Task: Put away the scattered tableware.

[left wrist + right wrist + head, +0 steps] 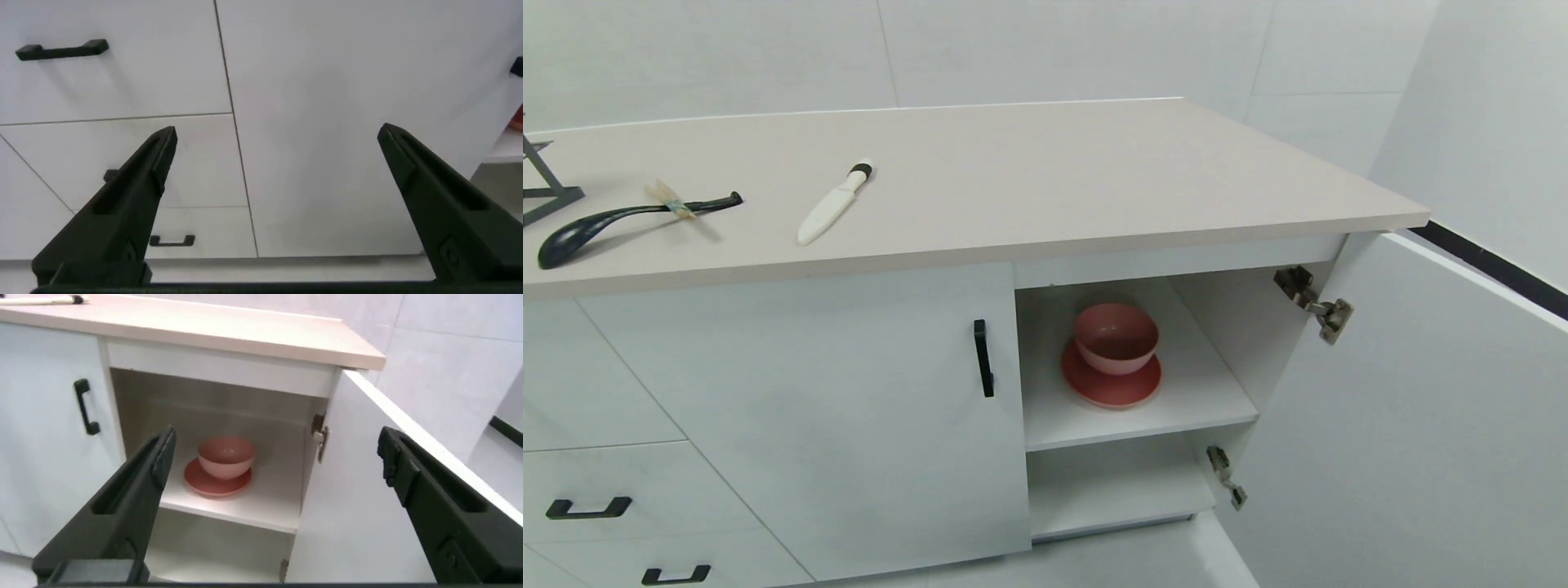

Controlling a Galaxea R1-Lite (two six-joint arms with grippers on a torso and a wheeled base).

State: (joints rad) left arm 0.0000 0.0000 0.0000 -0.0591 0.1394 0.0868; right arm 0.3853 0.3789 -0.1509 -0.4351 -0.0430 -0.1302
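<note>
Nearest us, the left gripper (pixel 278 131) is spread wide w/ nothing between its fingers, facing the white drawer fronts and the closed door (pixel 849 392) of the cabinet. The right gripper (pixel 276 434) is spread just as wide, also holding nothing, and faces the open compartment. In the head view the black drawer handles (pixel 588 507) sit at lower left. The closed door carries a vertical black handle (pixel 984 358) at its right edge. Right of it the open door (pixel 1421 408) stands swung out toward us on two metal hinges (pixel 1315 304). Inside, on the upper shelf (pixel 1201 400), we see a pink bowl (pixel 1116 335) sitting on a red plate (pixel 1111 390) (bowl upright, approx. centred); a lower shelf (pixel 1111 490) lies beneath. Farther back, on the counter (pixel 1094 180), a white knife (pixel 833 204) w/ a black band near one end lies left of centre. Left of it lies a black ladle (pixel 605 222) w/ a small pale wooden item (pixel 670 198) across its handle; we can't tell what that is. At the far left edge is part of a dark metal stand (pixel 543 194).
</note>
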